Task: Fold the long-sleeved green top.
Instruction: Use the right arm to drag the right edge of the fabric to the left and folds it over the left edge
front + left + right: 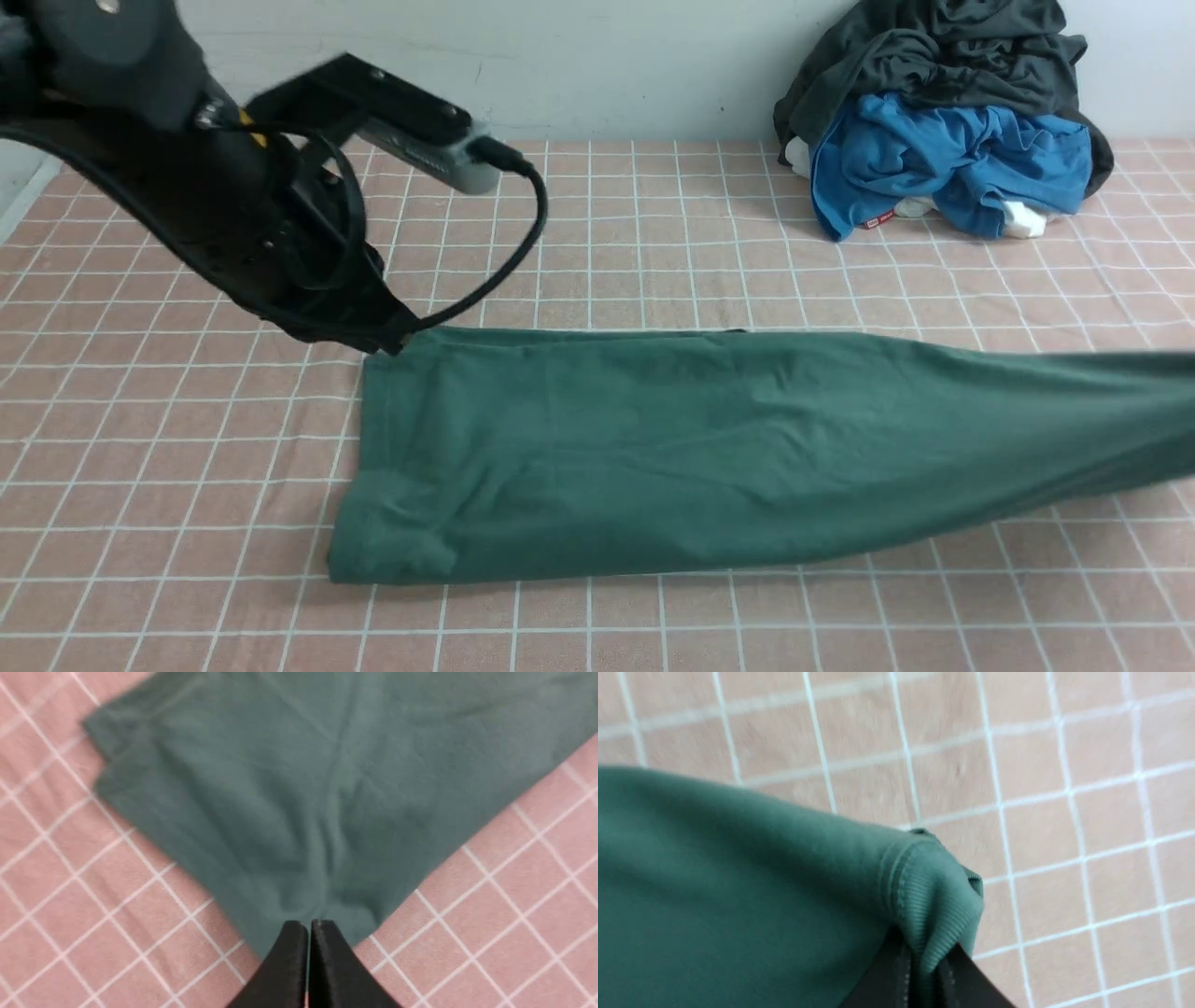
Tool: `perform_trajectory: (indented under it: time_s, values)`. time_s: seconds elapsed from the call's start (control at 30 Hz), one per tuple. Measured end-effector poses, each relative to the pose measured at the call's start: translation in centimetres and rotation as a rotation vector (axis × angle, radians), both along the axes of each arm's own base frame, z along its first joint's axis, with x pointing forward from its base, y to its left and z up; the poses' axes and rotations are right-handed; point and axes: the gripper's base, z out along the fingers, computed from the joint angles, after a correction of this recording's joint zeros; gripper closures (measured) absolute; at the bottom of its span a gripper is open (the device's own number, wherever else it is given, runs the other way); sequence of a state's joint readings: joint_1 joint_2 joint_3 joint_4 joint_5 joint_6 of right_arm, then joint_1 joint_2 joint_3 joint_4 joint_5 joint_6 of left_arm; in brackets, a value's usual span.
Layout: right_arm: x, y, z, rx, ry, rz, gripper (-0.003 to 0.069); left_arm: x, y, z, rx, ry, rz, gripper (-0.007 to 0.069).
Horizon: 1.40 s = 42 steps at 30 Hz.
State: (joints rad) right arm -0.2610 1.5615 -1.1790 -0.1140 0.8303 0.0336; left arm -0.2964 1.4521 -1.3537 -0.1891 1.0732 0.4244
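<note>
We note the green top (709,448) lies as a long folded band across the desk (653,233), its right end running out of the front view. The left claw (392,341) is closed, hovering empty over the left end. The right claw (924,956) is clamped on a ribbed edge, held above the desk.

Was prob. a robot lab setup: pink checked tablecloth (653,233), bare white wall (607,56), clothes pile (943,121) far right.
</note>
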Motion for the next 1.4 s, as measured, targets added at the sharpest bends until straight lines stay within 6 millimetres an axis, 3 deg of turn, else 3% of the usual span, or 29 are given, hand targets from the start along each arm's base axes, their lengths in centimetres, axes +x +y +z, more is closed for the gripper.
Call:
perform_trajectory:
  time_s: [0.03,0.07,0.17,0.23,0.33,0.37,0.43,0.5,0.6,0.63,0.8,0.9,1.03,1.23,1.33,1.4]
  values:
    - [0.0,0.3,0.9,-0.008,-0.018,0.011,0.0645,-0.4,0.1,0.4,-0.004,-0.013,0.001,0.0628]
    - [-0.5,1.8,4.9,-0.046,-0.097,0.06,0.0645,-2.1,0.6,1.5,-0.023,-0.05,0.011,0.0628]
    - [-1.0,5.3,9.7,-0.077,-0.173,0.179,0.0645,-4.9,1.5,2.9,-0.048,-0.108,0.018,0.0628]
    - [-1.1,6.9,11.3,-0.08,-0.2,0.231,0.0645,-5.9,1.8,3.2,-0.055,-0.125,0.018,0.0628]
    - [-1.3,13.7,14.3,-0.061,-0.24,0.444,0.0645,-9.0,2.7,4.2,-0.085,-0.189,0.023,0.0628]
    - [-1.3,14.9,14.5,-0.055,-0.245,0.479,0.0645,-9.4,2.8,4.4,-0.089,-0.2,0.023,0.0628]
    - [-1.0,19.2,14.7,-0.024,-0.256,0.589,0.0645,-11.0,3.3,5.2,-0.103,-0.246,0.023,0.0628]
    - [-0.5,22.6,14.1,0.003,-0.245,0.659,0.0645,-11.9,3.6,5.7,-0.11,-0.269,0.021,0.0628]
    - [0.8,28.4,11.3,0.04,-0.187,0.748,0.0645,-13.5,4.0,6.6,-0.125,-0.307,0.018,0.0628]
    - [1.0,29.5,10.7,0.048,-0.176,0.761,0.0645,-13.9,4.1,6.7,-0.128,-0.313,0.017,0.0628]
    - [2.2,37.4,4.7,0.098,-0.072,0.869,0.0645,-15.5,4.3,7.4,-0.171,-0.331,0.008,0.0628]
    - [2.6,41.1,1.1,0.141,-0.019,0.91,0.0645,-16.0,4.2,7.5,-0.18,-0.338,-0.007,0.0628]
    - [3.0,44.2,-2.4,0.193,0.029,0.933,0.0645,-16.3,3.6,7.4,-0.189,-0.332,-0.06,0.0628]
    - [3.6,45.8,-6.2,0.257,0.076,0.914,0.0621,-16.5,3.0,6.5,-0.185,-0.294,-0.107,0.0628]
    - [3.7,46.0,-6.3,0.277,0.068,0.915,0.0569,-16.4,2.9,6.1,-0.182,-0.287,-0.104,0.0628]
    - [3.8,46.2,-5.3,0.28,0.046,0.941,0.0462,-16.3,2.9,5.7,-0.179,-0.279,-0.103,0.0628]
